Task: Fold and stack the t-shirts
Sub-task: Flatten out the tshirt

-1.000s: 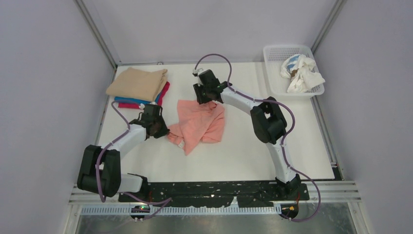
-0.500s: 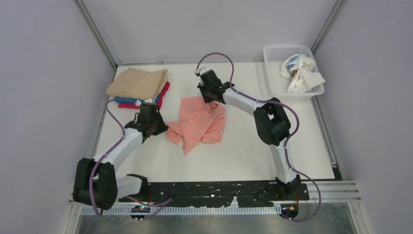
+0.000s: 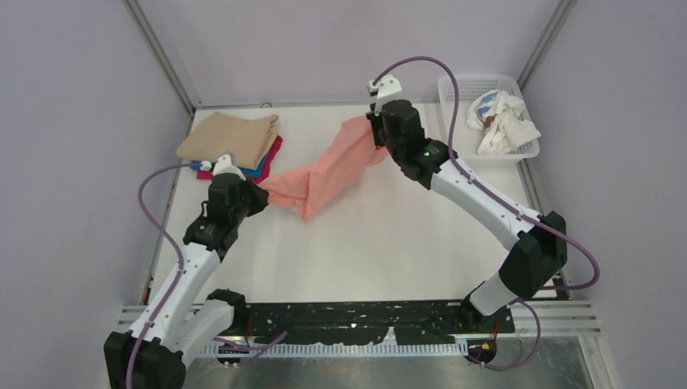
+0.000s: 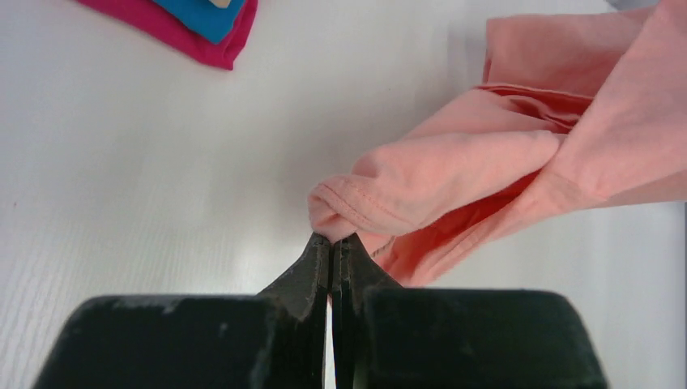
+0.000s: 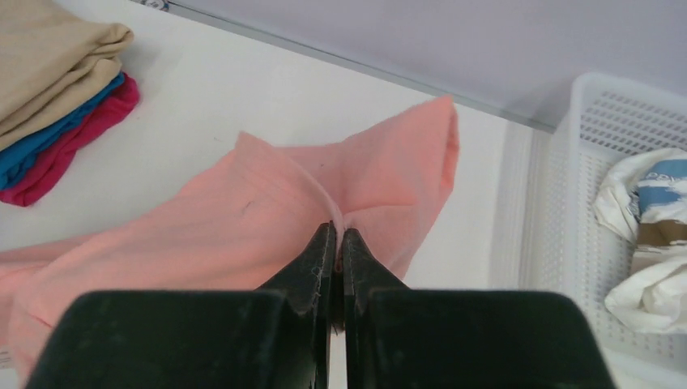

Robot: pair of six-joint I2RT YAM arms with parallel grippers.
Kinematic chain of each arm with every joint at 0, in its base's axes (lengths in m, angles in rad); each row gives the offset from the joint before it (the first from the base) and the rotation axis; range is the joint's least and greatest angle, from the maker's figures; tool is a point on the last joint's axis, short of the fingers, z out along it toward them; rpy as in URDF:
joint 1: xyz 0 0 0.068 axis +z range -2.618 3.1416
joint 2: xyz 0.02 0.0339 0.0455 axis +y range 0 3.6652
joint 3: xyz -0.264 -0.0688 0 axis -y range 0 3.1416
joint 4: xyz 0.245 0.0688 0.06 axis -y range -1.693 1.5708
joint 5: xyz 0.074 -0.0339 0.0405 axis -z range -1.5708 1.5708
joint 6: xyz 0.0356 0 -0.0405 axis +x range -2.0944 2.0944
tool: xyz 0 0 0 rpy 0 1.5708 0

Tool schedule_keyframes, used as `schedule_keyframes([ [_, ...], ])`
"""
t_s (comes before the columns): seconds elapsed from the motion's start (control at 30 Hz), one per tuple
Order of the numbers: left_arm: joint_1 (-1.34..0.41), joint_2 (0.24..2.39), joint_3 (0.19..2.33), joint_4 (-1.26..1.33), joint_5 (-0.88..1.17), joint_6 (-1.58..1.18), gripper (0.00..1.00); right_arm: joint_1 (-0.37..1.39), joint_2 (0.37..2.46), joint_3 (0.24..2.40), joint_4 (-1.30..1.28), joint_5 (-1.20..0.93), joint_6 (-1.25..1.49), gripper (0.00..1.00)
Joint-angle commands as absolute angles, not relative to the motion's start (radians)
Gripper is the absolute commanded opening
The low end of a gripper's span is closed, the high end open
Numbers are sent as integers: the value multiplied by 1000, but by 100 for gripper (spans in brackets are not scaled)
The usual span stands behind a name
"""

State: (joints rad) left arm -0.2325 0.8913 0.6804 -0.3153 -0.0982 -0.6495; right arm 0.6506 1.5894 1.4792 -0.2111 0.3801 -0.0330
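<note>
Beside the stack [image 3: 231,138], at the far left of the table [image 3: 389,251], the pink shirt [image 3: 324,172] is seen from above stretched as a slanting band, seemingly lifted off the surface. Its long axis runs from just right of the stack away to the far right, well apart from the stack. The near end is held by the left gripper [image 3: 258,188], just beside the stack's near right corner. The far end is held by the right gripper [image 3: 374,130], well off to the stack's right. A loose fold hangs between them (towards the near side), so the cloth is judged not yet spread flat.

From the left wrist, the left gripper [image 4: 332,241] is seen pressed together on a bunched hem of the pink shirt [image 4: 454,170], which trails off to the right. The magenta shirt [image 4: 194,40] and blue shirt [image 4: 206,12] of the stack lie at upper left, apart from the held cloth.

From the right wrist, the right gripper [image 5: 336,237] is seen pinching a thin ridge of the pink shirt [image 5: 243,219]. The cloth falls away towards the stack, whose tan shirt [image 5: 49,57] lies on top at far left.

The coming move is judged to turn on that axis: the shirt would have to be laid down along it, right of the stack. The left gripper is the nearer to the stack.
</note>
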Motion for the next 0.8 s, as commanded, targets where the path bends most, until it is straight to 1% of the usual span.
schedule_keyframes([
  [0.0, -227, 828, 663, -286, -150, -628, 0, 628, 1503, 1329, -146, 445, -17, 9],
  [0.1, -227, 820, 629, -295, -177, -619, 0, 624, 1453, 1149, -118, 419, 63, 11],
  [0.2, -227, 832, 621, -339, -217, -601, 0, 604, 1438, 1029, -116, 417, 134, 13],
  [0.3, -227, 851, 599, -342, -195, -616, 0, 591, 1435, 895, -104, 374, 232, 14],
  [0.47, -227, 881, 549, -353, -206, -643, 0, 590, 1385, 729, -154, 254, 365, 14],
  [0.57, -227, 897, 530, -343, -182, -646, 0, 589, 1297, 619, -135, 144, 407, 14],
  [0.63, -227, 906, 514, -327, -161, -653, 0, 589, 1251, 555, -117, 97, 417, 17],
  [0.67, -227, 910, 507, -318, -157, -656, 0, 589, 1229, 527, -115, 92, 421, 21],
  [0.77, -227, 915, 498, -307, -150, -660, 0, 590, 1193, 498, -127, 106, 428, 23],
])
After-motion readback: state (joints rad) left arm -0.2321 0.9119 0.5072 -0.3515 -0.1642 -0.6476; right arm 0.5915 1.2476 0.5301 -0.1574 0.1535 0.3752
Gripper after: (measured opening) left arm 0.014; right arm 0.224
